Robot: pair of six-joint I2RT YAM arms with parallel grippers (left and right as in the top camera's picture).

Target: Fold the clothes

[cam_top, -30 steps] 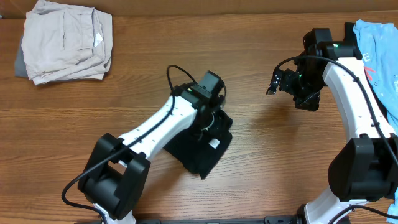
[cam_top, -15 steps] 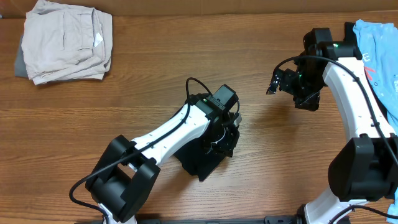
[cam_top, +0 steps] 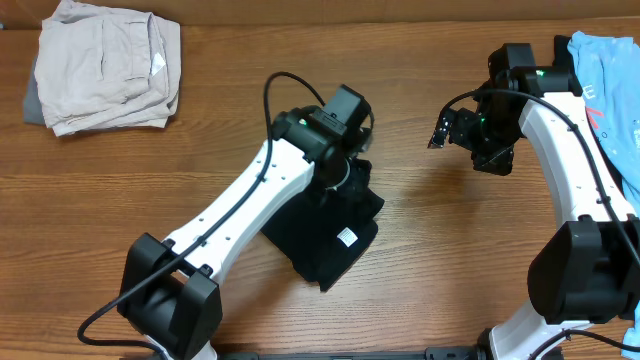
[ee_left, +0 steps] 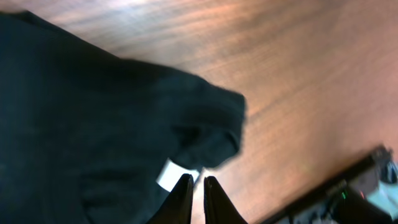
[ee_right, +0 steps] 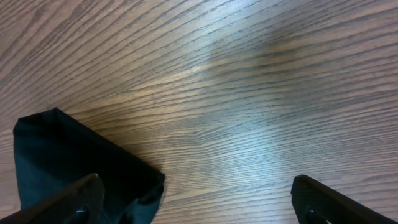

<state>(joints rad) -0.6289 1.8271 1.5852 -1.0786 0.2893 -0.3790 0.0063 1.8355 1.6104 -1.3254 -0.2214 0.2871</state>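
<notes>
The clothes, a black T-shirt point(cam_top: 318, 240), lie folded into a small bundle at mid-table, with the white neck label point(cam_top: 347, 237) facing up. My left gripper point(cam_top: 352, 180) hovers over the bundle's upper right edge. In the left wrist view its fingertips point(ee_left: 185, 182) stand almost together with only wood showing between them, just right of the label point(ee_left: 166, 173) and the black cloth point(ee_left: 93, 124). My right gripper point(cam_top: 446, 130) hangs wide open and empty to the right. Its wrist view catches a corner of the shirt point(ee_right: 68, 155) by its left finger.
A beige folded garment point(cam_top: 105, 65) lies at the back left corner. A light-blue shirt with red print point(cam_top: 612, 95) lies at the right edge behind the right arm. Bare wood point(cam_top: 420, 250) separates the bundle from the right arm.
My left gripper swung right over the bundle, then drew back up and left. The shirt's right edge is now bunched and the label shows again. The right arm stayed still.
</notes>
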